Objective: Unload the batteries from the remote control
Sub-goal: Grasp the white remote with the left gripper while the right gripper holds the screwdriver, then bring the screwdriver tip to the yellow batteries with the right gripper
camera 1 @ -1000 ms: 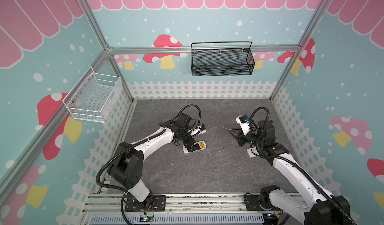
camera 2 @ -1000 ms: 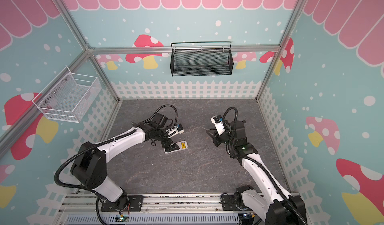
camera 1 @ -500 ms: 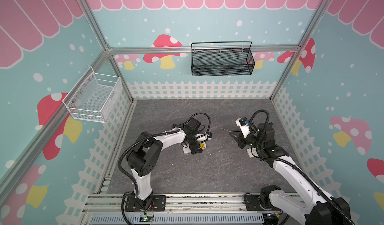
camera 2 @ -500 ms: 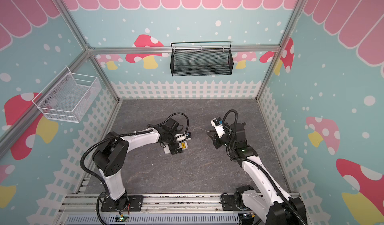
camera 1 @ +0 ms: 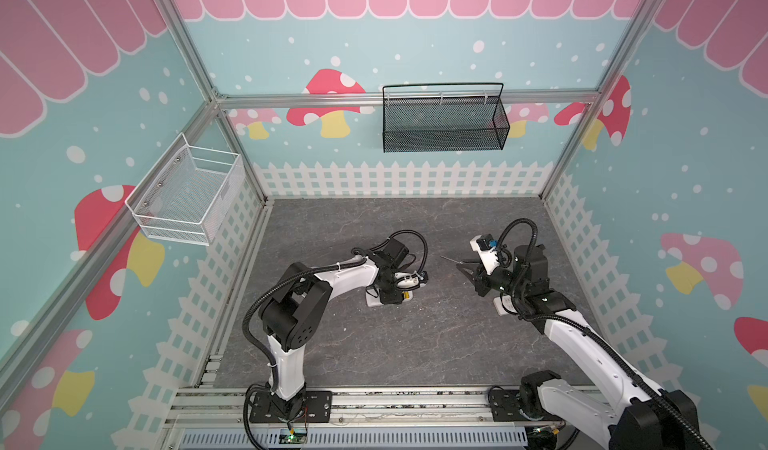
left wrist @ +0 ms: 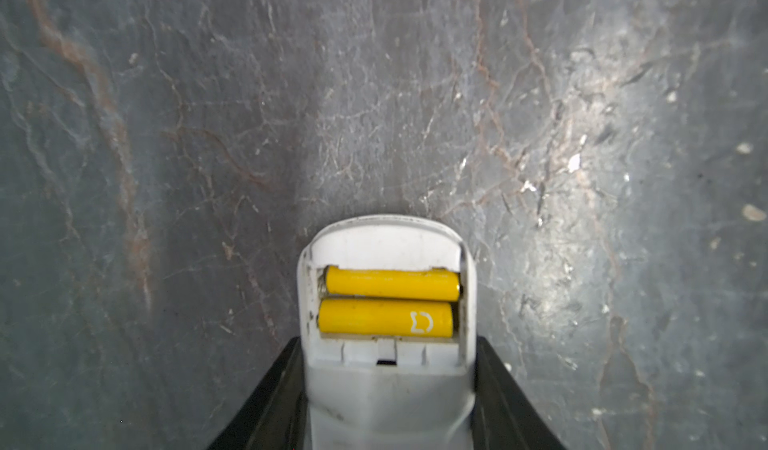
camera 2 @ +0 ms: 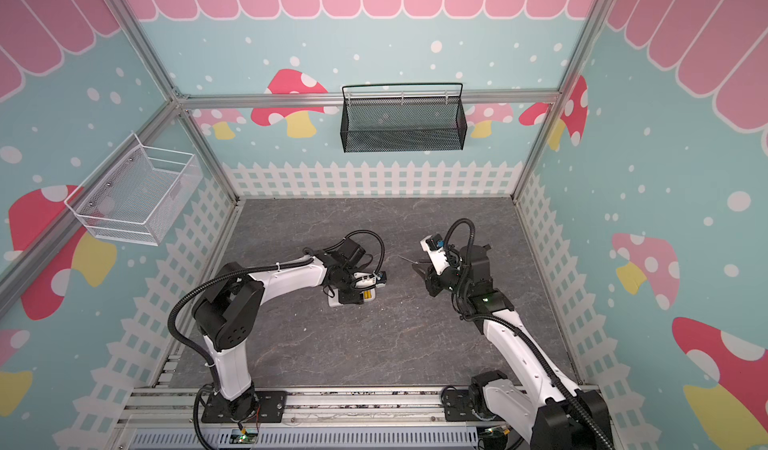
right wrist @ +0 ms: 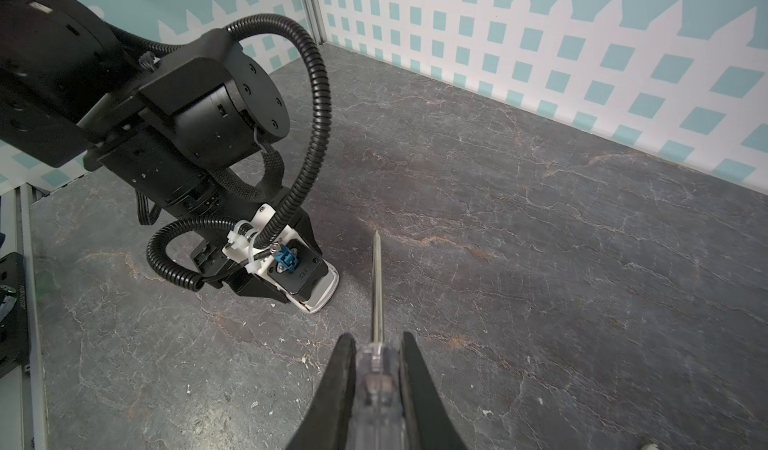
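While the white remote control (left wrist: 386, 240) lies back-up on the grey bench (right wrist: 540, 240), the left end effector (left wrist: 389, 344) is closing its two black fingers (left wrist: 286, 385) on the remote's long sides. Its yellow batteries (left wrist: 384, 318), two of them, sit side by side in the uncovered compartment, crosswise to the body. Apart from it, the right end effector (right wrist: 377, 340) is clamped on a clear-handled screwdriver (right wrist: 377, 286), whose thin shaft points toward the remote
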`<act>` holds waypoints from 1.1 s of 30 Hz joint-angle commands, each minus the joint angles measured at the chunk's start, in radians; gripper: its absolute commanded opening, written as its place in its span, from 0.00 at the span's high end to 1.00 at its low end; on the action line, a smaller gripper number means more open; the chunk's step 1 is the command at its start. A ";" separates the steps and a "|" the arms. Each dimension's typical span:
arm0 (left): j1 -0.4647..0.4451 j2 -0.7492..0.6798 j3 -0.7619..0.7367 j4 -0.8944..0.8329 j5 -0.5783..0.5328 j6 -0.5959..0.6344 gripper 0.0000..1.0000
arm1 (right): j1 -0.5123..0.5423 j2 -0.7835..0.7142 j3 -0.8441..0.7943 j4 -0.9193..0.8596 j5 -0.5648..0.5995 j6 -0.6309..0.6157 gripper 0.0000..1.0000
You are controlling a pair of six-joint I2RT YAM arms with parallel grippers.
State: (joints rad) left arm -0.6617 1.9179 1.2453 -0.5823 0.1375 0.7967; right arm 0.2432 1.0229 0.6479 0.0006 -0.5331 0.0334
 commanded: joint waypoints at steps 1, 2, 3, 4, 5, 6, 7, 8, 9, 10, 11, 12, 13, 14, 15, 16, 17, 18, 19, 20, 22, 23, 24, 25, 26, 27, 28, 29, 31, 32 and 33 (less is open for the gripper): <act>-0.046 -0.032 -0.057 -0.086 0.051 0.035 0.52 | 0.000 0.000 -0.006 0.011 -0.026 -0.019 1.00; -0.051 -0.047 -0.067 -0.086 0.059 0.025 0.52 | 0.001 0.002 0.000 0.000 -0.022 -0.022 1.00; -0.055 -0.064 -0.077 -0.086 0.070 0.014 0.52 | 0.001 0.002 0.002 -0.011 -0.022 -0.030 1.00; -0.060 -0.083 -0.090 -0.086 0.081 0.010 0.50 | 0.002 -0.002 -0.006 -0.010 -0.024 -0.036 1.00; -0.062 -0.101 -0.105 -0.083 0.090 0.014 0.48 | 0.004 -0.008 -0.019 0.000 -0.024 -0.038 1.00; -0.063 -0.121 -0.125 -0.081 0.106 0.021 0.45 | 0.009 -0.012 -0.031 0.016 -0.024 -0.040 1.00; -0.062 -0.138 -0.144 -0.077 0.116 0.028 0.42 | 0.010 -0.012 -0.037 0.026 -0.041 -0.052 1.00; -0.062 -0.150 -0.158 -0.075 0.118 0.034 0.38 | 0.013 -0.009 -0.035 0.024 -0.053 -0.065 1.00; -0.062 -0.167 -0.175 -0.073 0.113 0.039 0.34 | 0.016 -0.005 -0.029 0.011 -0.051 -0.074 1.00; -0.062 -0.180 -0.190 -0.073 0.105 0.044 0.30 | 0.021 0.000 -0.022 -0.007 -0.046 -0.082 1.00; -0.062 -0.192 -0.204 -0.071 0.095 0.048 0.28 | 0.028 0.001 -0.023 -0.016 -0.045 -0.094 1.00; -0.057 -0.207 -0.225 -0.061 0.087 0.049 0.26 | 0.038 0.002 -0.031 -0.014 -0.043 -0.114 1.00; -0.051 -0.216 -0.245 -0.056 0.085 0.056 0.24 | 0.051 0.002 -0.044 -0.002 -0.037 -0.132 1.00; -0.041 -0.224 -0.258 -0.057 0.091 0.058 0.23 | 0.062 0.008 -0.050 0.006 -0.038 -0.142 1.00; -0.032 -0.233 -0.269 -0.058 0.098 0.045 0.21 | 0.072 0.022 -0.045 0.005 -0.044 -0.151 1.00; -0.022 -0.242 -0.276 -0.060 0.105 0.029 0.20 | 0.080 0.037 -0.030 -0.010 -0.052 -0.157 1.00; -0.011 -0.255 -0.280 -0.071 0.114 0.027 0.19 | 0.087 0.057 -0.013 -0.038 -0.065 -0.167 1.00; 0.001 -0.267 -0.287 -0.075 0.121 0.041 0.19 | 0.094 0.073 -0.006 -0.054 -0.077 -0.183 1.00; 0.014 -0.278 -0.297 -0.075 0.127 0.058 0.18 | 0.105 0.084 -0.009 -0.056 -0.080 -0.197 1.00; 0.022 -0.287 -0.308 -0.068 0.127 0.074 0.18 | 0.121 0.097 -0.015 -0.049 -0.081 -0.223 1.00; 0.040 -0.295 -0.319 -0.057 0.135 0.075 0.18 | 0.151 0.131 -0.010 -0.054 -0.086 -0.280 1.00; 0.051 -0.299 -0.320 -0.058 0.146 0.061 0.18 | 0.168 0.156 0.009 -0.083 -0.088 -0.306 1.00; 0.060 -0.304 -0.325 -0.061 0.150 0.051 0.18 | 0.184 0.181 0.035 -0.124 -0.097 -0.339 1.00; 0.064 -0.312 -0.330 -0.063 0.153 0.054 0.18 | 0.193 0.196 0.054 -0.159 -0.113 -0.373 1.00; 0.070 -0.322 -0.345 -0.060 0.162 0.067 0.18 | 0.202 0.212 0.065 -0.183 -0.128 -0.410 1.00; 0.073 -0.328 -0.358 -0.050 0.163 0.077 0.18 | 0.208 0.218 0.063 -0.187 -0.134 -0.439 1.00; 0.074 -0.329 -0.367 -0.045 0.165 0.084 0.19 | 0.213 0.221 0.057 -0.180 -0.139 -0.461 1.00; 0.077 -0.326 -0.371 -0.043 0.167 0.085 0.20 | 0.217 0.229 0.054 -0.172 -0.152 -0.476 1.00; 0.078 -0.320 -0.368 -0.044 0.161 0.082 0.22 | 0.221 0.258 0.069 -0.185 -0.171 -0.488 1.00; 0.079 -0.316 -0.368 -0.044 0.160 0.084 0.23 | 0.224 0.273 0.079 -0.207 -0.188 -0.507 1.00; 0.078 -0.313 -0.366 -0.042 0.164 0.087 0.25 | 0.229 0.288 0.084 -0.219 -0.198 -0.528 1.00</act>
State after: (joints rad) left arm -0.5892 1.6073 0.8833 -0.6300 0.2672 0.8459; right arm 0.4599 1.2789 0.6983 -0.1627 -0.6640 -0.3817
